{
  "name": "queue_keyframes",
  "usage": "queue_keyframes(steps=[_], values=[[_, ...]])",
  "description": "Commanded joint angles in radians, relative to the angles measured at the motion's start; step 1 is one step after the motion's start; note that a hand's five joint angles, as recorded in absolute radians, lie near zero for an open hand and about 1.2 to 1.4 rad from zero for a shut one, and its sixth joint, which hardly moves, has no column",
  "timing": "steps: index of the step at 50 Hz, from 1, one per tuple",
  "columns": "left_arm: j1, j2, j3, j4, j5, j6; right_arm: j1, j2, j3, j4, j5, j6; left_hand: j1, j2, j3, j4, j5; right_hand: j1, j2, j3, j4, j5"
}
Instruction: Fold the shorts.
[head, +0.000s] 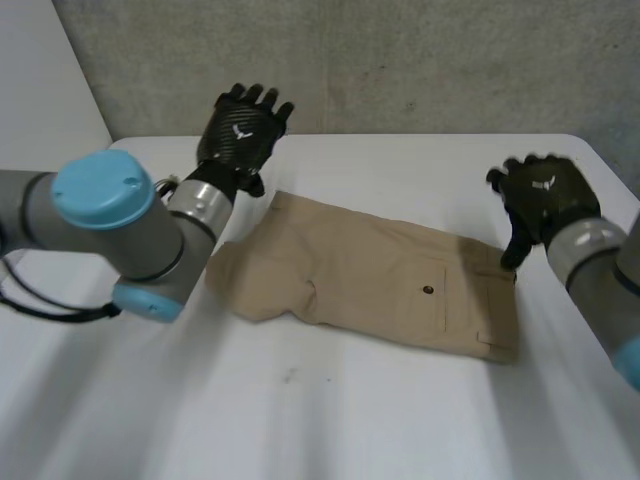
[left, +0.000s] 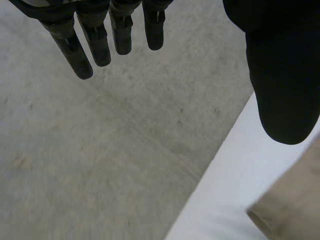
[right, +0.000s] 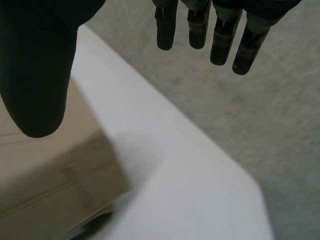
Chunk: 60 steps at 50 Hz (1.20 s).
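Tan shorts lie folded on the white table, with a buttoned back pocket facing up. My left hand hovers above the far left corner of the shorts, fingers straight and spread, holding nothing. My right hand hangs just beyond the shorts' right end at the waistband, open too, its fingers straight. A corner of the shorts lies below the left thumb. The waistband end lies below the right thumb.
The table's far edge runs just behind both hands, with a grey wall beyond it. The table's right corner lies beyond my right hand.
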Motion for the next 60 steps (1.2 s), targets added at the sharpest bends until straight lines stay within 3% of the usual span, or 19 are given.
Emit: queue_keyframes(steps=[1, 8, 17, 18, 23, 30, 37, 38, 42, 49, 51, 56, 57, 60], values=[[0.009, 0.164, -0.226, -0.083, -0.109, -0.198, -0.009, -0.072, 0.217, 0.032, -0.073, 0.127, -0.009, -0.008, -0.02, -0.012, -0.015, -0.028, -0.04, -0.038, -0.057, -0.072], [0.012, 0.247, -0.37, -0.215, -0.12, -0.345, -0.049, -0.061, 0.337, -0.033, -0.141, 0.172, 0.0, 0.0, -0.011, -0.003, -0.007, 0.079, 0.067, 0.069, 0.05, 0.035], [0.02, 0.329, -0.486, -0.23, -0.175, -0.369, -0.063, 0.077, 0.334, -0.126, -0.121, 0.155, -0.003, -0.003, -0.014, -0.006, -0.01, 0.402, 0.389, 0.392, 0.373, 0.358], [0.02, 0.333, -0.493, -0.229, -0.178, -0.371, -0.066, 0.083, 0.332, -0.131, -0.118, 0.153, -0.003, -0.003, -0.014, -0.006, -0.01, 0.463, 0.451, 0.454, 0.434, 0.419], [0.029, 0.338, -0.517, -0.227, -0.183, -0.371, -0.096, 0.1, 0.318, -0.168, -0.096, 0.126, -0.009, -0.008, -0.02, -0.012, -0.015, 1.192, 1.18, 1.182, 1.163, 1.148], [0.038, 0.355, -0.528, -0.229, -0.191, -0.371, -0.207, 0.053, 0.318, -0.177, -0.09, 0.042, -0.006, -0.006, -0.017, -0.009, -0.013, 1.194, 1.181, 1.184, 1.165, 1.15], [0.063, 0.422, -0.549, -0.237, -0.186, -0.371, -0.293, -0.046, 0.265, -0.126, -0.086, -0.239, -0.009, -0.008, -0.02, -0.012, -0.015, 1.194, 1.181, 1.184, 1.165, 1.15], [0.066, 0.433, -0.554, -0.237, -0.186, -0.371, -0.285, -0.049, 0.221, -0.084, -0.078, -0.347, -0.009, -0.008, -0.02, -0.012, -0.015, 1.194, 1.181, 1.184, 1.165, 1.15], [0.072, 0.482, -0.588, -0.24, -0.185, -0.371, -0.169, -0.043, 0.116, 0.022, -0.078, -0.44, -0.009, -0.008, -0.02, -0.012, -0.015, 1.194, 1.181, 1.184, 1.165, 1.15], [0.075, 0.52, -0.631, -0.238, -0.188, -0.371, 0.103, 0.097, -0.097, 0.143, -0.104, -0.456, -0.015, -0.014, -0.026, -0.017, -0.021, 1.194, 1.181, 1.184, 1.165, 1.15], [0.086, 0.526, -0.638, -0.24, -0.188, -0.371, 0.221, 0.157, -0.177, 0.171, -0.132, -0.465, -0.015, -0.014, -0.026, -0.017, -0.021, 1.194, 1.181, 1.184, 1.165, 1.15], [0.1, 0.537, -0.645, -0.24, -0.183, -0.371, 0.363, 0.247, -0.255, 0.202, -0.222, -0.517, -0.015, -0.014, -0.026, -0.017, -0.021, 1.183, 1.171, 1.174, 1.154, 1.139], [0.1, 0.537, -0.645, -0.24, -0.183, -0.371, 0.4, 0.3, -0.27, 0.216, -0.274, -0.55, -0.015, -0.014, -0.026, -0.017, -0.021, 1.049, 1.037, 1.04, 1.021, 1.005], [0.101, 0.537, -0.645, -0.24, -0.18, -0.371, 0.419, 0.348, -0.28, 0.228, -0.294, -0.577, -0.015, -0.014, -0.026, -0.017, -0.021, 0.806, 0.793, 0.796, 0.777, 0.762]])
